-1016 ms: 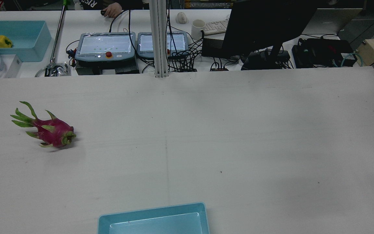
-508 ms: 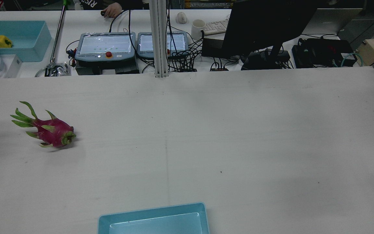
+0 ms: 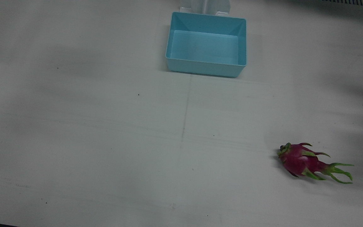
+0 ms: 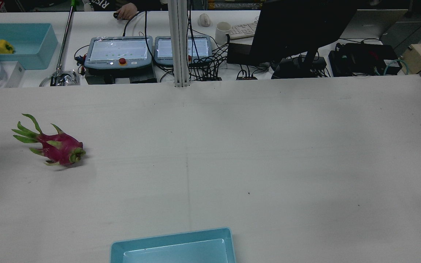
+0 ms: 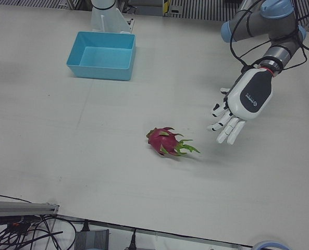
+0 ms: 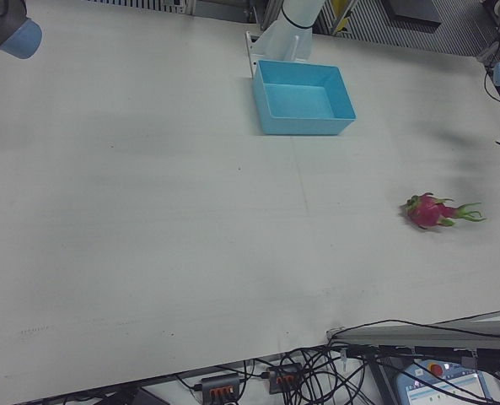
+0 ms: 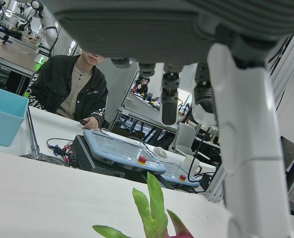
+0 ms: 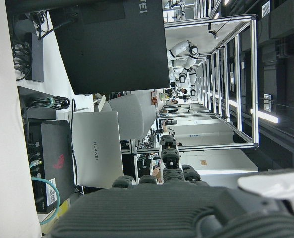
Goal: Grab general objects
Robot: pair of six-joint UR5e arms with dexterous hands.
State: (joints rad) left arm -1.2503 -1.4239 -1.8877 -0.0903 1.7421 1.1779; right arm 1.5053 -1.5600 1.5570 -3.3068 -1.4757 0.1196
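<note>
The dragon fruit lies near the table's left edge; the bin sits at the robot-side edge, centred.

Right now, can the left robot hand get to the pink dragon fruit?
Probably yes. The left robot hand hangs open just beside the dragon fruit, fingers pointing sideways, with only bare table between them. The blue bin sits far off.

Blue bin empty, at counter edge nearest the pedestals. Behind the counter: two teach pendants side by side, dark monitor, white mug, keyboard, second blue bin holding a yellow pepper
</note>
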